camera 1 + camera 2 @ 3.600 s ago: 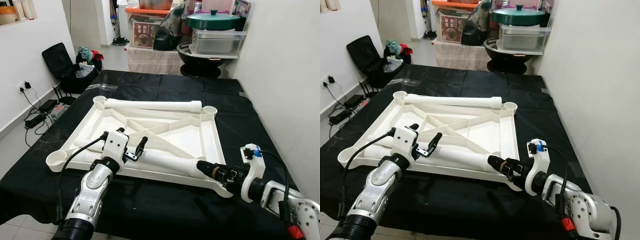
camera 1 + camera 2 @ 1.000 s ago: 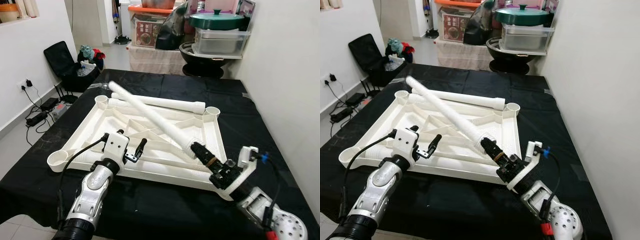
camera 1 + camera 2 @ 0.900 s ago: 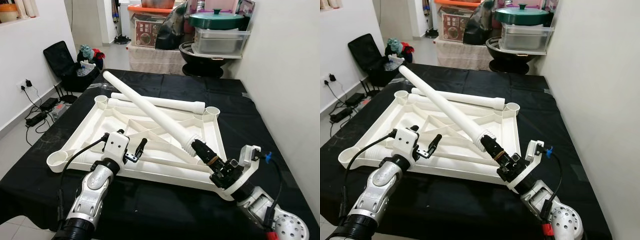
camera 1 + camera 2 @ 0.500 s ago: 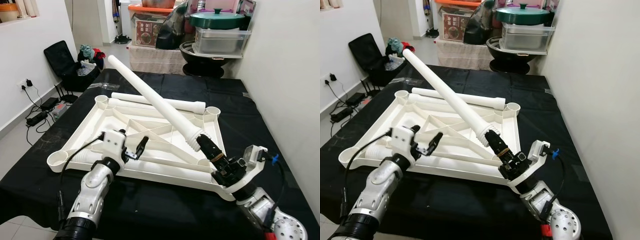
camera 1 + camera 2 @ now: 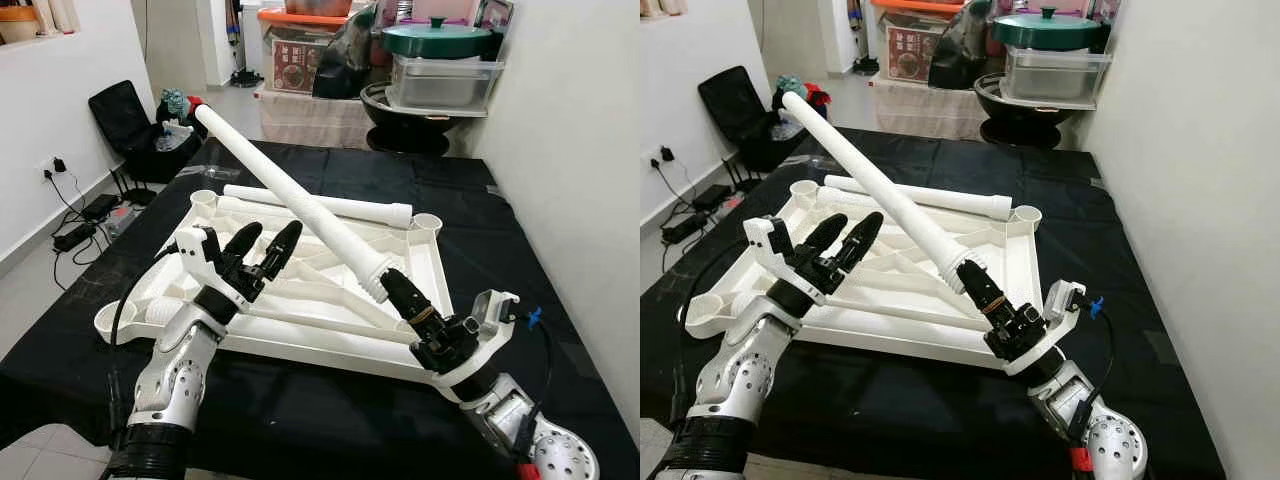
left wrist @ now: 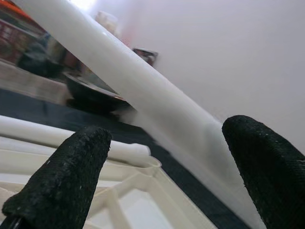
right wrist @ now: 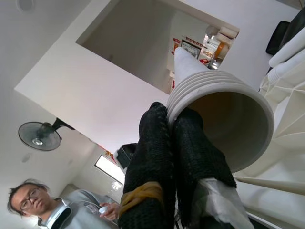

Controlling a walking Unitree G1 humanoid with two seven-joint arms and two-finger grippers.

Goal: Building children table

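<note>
— What is carrying everything here?

— A table draped in a black cloth is filling the middle of the scene, with a white wall running along its right side.

— And what is lying directly on the cloth?

— An upturned white plastic tabletop is lying flat, ribbed underside up, with round sockets at its corners. A white tube leg is resting along its far edge, and another leg is lying along the near side.
</note>
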